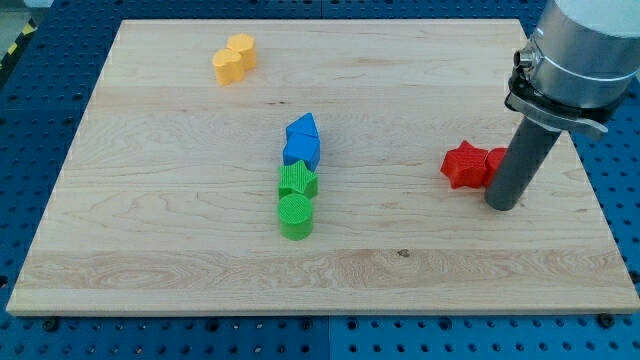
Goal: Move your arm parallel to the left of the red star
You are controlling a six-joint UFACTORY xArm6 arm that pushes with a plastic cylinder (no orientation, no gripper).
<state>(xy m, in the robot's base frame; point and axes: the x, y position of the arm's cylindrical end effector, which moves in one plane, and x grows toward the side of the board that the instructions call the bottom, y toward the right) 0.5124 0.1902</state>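
Note:
The red star (463, 165) lies on the wooden board (180, 230) at the view's right. A second red block (496, 160) touches its right side and is partly hidden behind my rod. My tip (503, 204) rests on the board just right of and slightly below the red star, close to the second red block.
Two yellow blocks sit at the view's upper left. In the middle, two blue blocks (302, 140) stand in a column above a green star (297, 181) and a green cylinder (295, 216). The board's right edge is near my rod.

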